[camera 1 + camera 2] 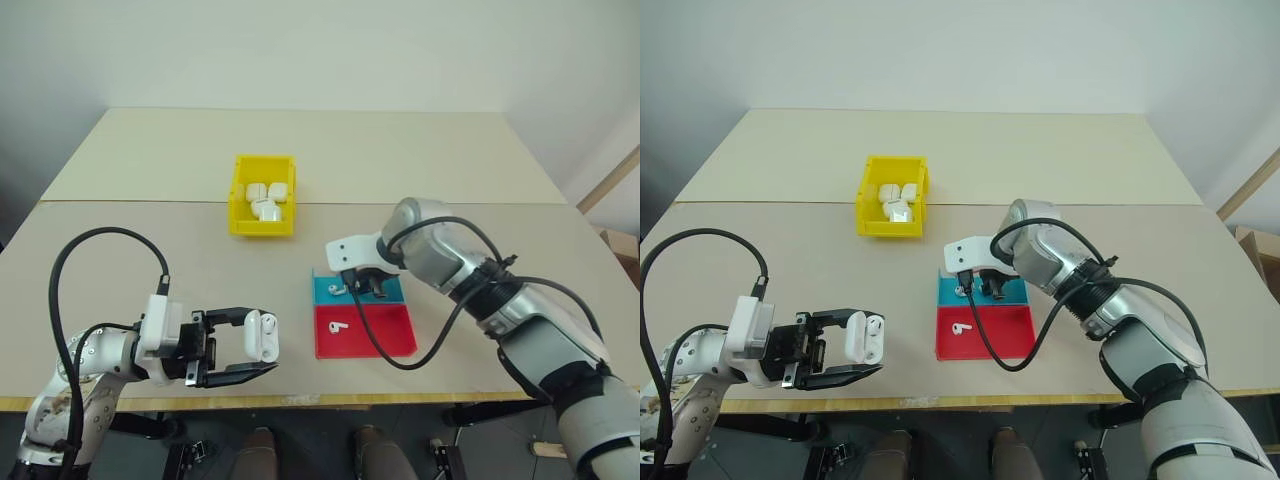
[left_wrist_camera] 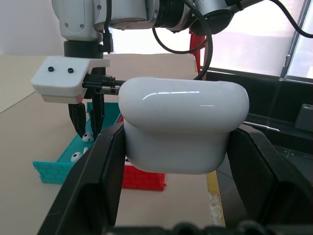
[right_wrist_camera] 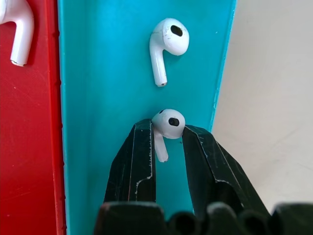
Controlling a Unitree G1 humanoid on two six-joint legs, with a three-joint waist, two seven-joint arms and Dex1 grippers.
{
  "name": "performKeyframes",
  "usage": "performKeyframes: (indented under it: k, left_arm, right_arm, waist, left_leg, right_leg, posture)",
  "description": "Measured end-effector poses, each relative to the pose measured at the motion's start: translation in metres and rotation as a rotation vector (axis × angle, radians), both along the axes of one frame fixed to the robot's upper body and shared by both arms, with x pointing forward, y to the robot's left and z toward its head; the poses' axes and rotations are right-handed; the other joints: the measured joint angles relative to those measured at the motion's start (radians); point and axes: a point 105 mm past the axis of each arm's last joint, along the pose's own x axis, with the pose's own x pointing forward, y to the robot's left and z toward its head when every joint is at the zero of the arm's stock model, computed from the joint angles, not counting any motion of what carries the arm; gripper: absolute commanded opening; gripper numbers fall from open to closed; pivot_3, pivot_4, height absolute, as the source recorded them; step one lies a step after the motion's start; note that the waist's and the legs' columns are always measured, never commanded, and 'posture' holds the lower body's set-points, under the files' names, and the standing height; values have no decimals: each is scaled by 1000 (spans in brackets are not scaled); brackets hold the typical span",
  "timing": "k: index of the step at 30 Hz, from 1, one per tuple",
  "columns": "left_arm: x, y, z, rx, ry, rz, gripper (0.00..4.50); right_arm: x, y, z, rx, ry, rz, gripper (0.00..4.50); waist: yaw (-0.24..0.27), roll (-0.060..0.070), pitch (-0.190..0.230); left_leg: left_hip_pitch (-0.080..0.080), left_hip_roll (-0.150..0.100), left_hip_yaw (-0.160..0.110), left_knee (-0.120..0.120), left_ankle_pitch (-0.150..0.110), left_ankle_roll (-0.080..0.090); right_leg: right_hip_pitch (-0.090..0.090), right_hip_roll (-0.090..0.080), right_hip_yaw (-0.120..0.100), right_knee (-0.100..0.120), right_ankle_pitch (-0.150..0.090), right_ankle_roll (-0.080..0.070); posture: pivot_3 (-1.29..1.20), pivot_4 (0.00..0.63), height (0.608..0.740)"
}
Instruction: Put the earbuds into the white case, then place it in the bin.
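My left gripper (image 1: 258, 345) is shut on the white case (image 1: 263, 335), held level above the table's near edge; the case also shows between the fingers in the left wrist view (image 2: 183, 122). My right gripper (image 3: 167, 131) points down into the blue tray (image 1: 326, 290), its fingertips closed on the head of one earbud (image 3: 168, 123). A second earbud (image 3: 166, 41) lies loose in the same tray. Another earbud (image 1: 338, 325) lies in the red tray (image 1: 385, 338). The yellow bin (image 1: 237, 200) stands farther back on the table.
Several white cases (image 1: 265, 197) lie inside the bin. The blue and red trays sit one behind the other at the table's middle right. A black cable (image 1: 390, 355) loops from my right wrist over the red tray. The table's front edge (image 1: 320, 400) is close to my left gripper.
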Motion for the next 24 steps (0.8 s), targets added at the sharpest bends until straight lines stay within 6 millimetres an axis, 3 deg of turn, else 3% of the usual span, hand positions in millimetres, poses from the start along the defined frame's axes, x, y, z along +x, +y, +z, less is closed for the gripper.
performKeyframes:
  k: [5,8,12,14,18,24]
  left_arm:
    - [5,-2,8,-11,-36,1,2831]
    - [10,-9,15,-34,-68,-10,2831]
    - [25,-25,24,-42,-99,7,2831]
    - [34,-32,28,-56,-104,33,2831]
    - [35,-40,29,-68,-96,7,2831]
    - [35,-53,38,-103,-112,-44,2831]
  right_arm:
    - [0,-3,61,366,-54,-87,647]
    - [-5,-14,93,655,-104,-145,647]
    - [-19,-28,116,957,-143,-191,647]
    - [-39,-30,124,1149,-166,-158,647]
    - [-65,-32,124,1337,-186,-140,647]
    - [-113,-25,148,1603,-130,27,647]
  waist:
    - [6,0,0]
    - [13,0,0]
    - [20,0,0]
    - [15,0,0]
    - [5,0,0]
    - [0,0,0]
  left_leg:
    - [0,0,-1,0,0,0]
    - [0,-1,-2,0,0,0]
    - [0,-1,-2,1,0,0]
    - [0,0,-2,0,0,0]
    - [0,-1,-2,-1,0,0]
    - [2,0,-2,0,0,0]
  right_leg:
    - [1,0,-1,0,0,0]
    - [2,0,-1,-1,0,0]
    - [2,0,-1,0,0,0]
    - [2,0,-1,0,0,0]
    - [2,0,-1,0,0,0]
    - [4,1,-1,0,1,0]
  posture:
    - [0,150,740]
    - [0,150,740]
    - [0,150,740]
    - [0,150,740]
    - [0,150,740]
    - [0,150,740]
